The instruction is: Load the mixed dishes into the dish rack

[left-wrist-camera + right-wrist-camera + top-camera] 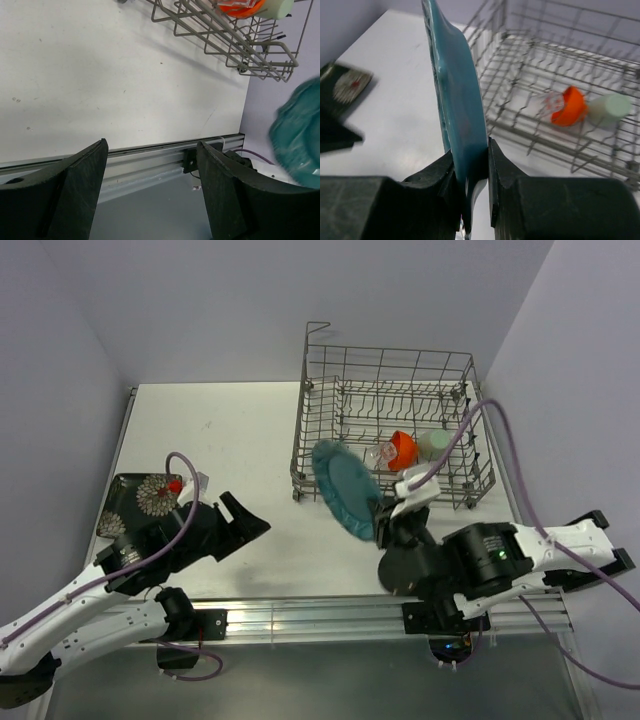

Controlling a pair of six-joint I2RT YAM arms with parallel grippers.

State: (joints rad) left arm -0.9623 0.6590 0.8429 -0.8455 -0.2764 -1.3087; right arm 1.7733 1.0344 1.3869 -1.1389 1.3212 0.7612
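Note:
My right gripper [384, 515] [470, 170] is shut on the rim of the teal scalloped plate [342, 487] [455, 95] and holds it on edge in the air, just in front of the dish rack [330, 400] [520, 55]. The plate also shows at the right edge of the left wrist view [298, 135]. In the rack lie the orange-red bowl [403, 447] [570, 106], the pale green cup [436, 444] [611, 108] and the small clear glass [381, 455] [551, 102]. The black square plate [138, 497] [342, 85] lies on the table at the left. My left gripper [248, 515] [150, 185] is open and empty beside it.
The white table [230, 440] ends in an aluminium rail [300, 615] at the near edge. Grey walls close in the back and both sides. A purple cable [510, 455] arcs from the right arm over the rack's right end.

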